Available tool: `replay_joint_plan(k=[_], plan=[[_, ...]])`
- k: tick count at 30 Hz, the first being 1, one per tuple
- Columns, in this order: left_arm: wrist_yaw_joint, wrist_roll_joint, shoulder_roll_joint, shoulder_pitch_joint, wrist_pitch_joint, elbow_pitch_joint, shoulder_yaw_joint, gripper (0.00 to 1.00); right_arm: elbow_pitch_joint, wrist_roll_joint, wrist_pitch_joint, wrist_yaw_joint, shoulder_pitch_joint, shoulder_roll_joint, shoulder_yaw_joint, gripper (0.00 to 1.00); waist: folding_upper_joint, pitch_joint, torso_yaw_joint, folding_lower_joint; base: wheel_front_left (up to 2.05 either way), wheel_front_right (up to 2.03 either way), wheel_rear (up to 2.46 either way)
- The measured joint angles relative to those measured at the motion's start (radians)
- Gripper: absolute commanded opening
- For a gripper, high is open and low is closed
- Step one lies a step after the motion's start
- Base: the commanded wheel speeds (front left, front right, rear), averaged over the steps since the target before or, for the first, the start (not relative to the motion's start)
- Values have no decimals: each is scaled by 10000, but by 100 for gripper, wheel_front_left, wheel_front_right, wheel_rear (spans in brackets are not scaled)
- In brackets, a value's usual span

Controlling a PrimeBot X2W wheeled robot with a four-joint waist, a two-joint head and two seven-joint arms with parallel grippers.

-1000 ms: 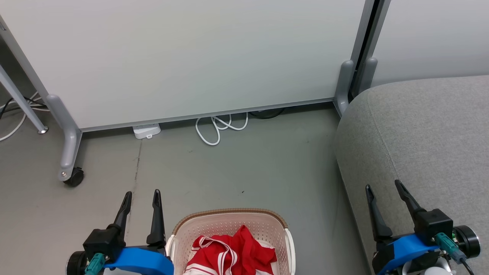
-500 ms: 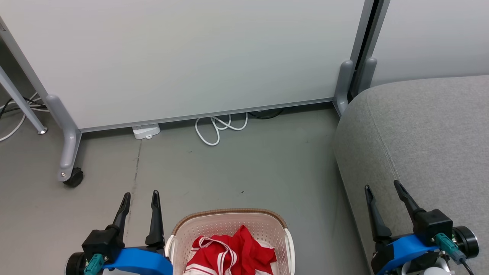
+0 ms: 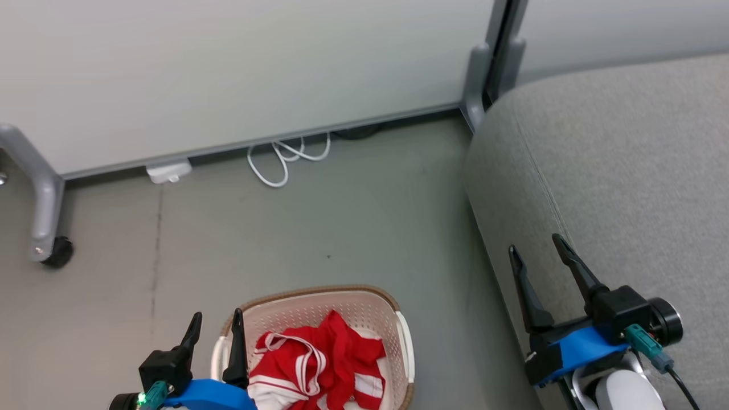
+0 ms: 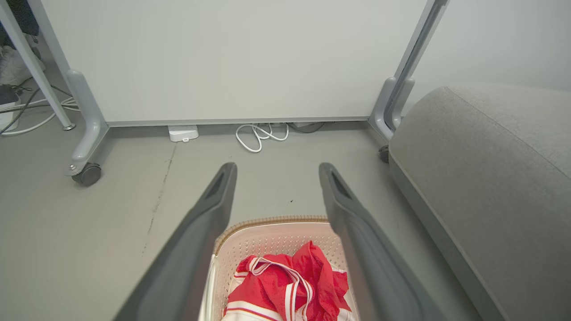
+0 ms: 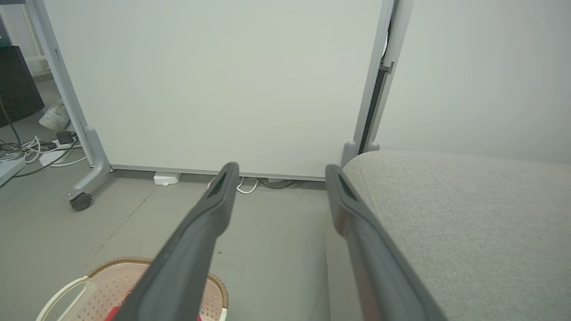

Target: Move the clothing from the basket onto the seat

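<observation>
Left tool (image 3: 217, 313) spread empty, clothing (image 3: 324, 359) in basket (image 3: 364, 304) just beside it

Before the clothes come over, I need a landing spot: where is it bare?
The seat is bare beyond the right gripper at its near edge. The floor between basket and white cable is bare. Crowded: the basket, holding clothing, left gripper beside it.

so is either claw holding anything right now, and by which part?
Nothing is held. The left claw and right claw both stand open and empty; the red clothing lies in the basket, with no finger on it.
</observation>
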Motion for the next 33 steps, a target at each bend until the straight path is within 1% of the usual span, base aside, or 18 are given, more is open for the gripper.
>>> replay_joint_plan(k=[3, 7, 15, 22, 25, 28, 33], plan=[[-23, 107, 104, -410, 4, 836, -134, 100, -151, 128, -38, 0, -240, -8, 322, 100, 0, 493, -304, 0, 0, 0, 0], [-144, 464, 393, -1215, 102, 1875, -546, 100, -353, 326, -117, 0, -622, -10, 704, 100, 0, 1299, -732, 0, 0, 0, 0], [-265, 1022, 953, -3011, 871, 3825, -1177, 100, -635, 706, -282, 0, -1429, -21, 1007, 100, 0, 3229, -1555, 2, 0, 0, 0], [-169, 982, 1058, -4102, 1248, 5110, -1189, 100, -656, 1168, -364, 0, -1971, -23, 1241, 100, 0, 4760, -2171, 3, 0, 0, 0], [-48, 1055, 1172, -4563, 1336, 5465, -1258, 100, -878, 1377, -380, 0, -2213, -21, 1333, 100, 0, 5313, -2418, 2, 0, 0, 0], [244, 1252, 1386, -4961, 1538, 5812, -1367, 100, -1093, 1611, -384, 0, -2371, -21, 1432, 100, 0, 5825, -2646, 2, 0, 0, 0], [953, 1475, 1672, -5529, 1636, 6218, -1442, 100, -1221, 1871, -384, 0, -2401, -21, 1494, 100, -1, 6541, -2988, 2, 0, 0, 0]])
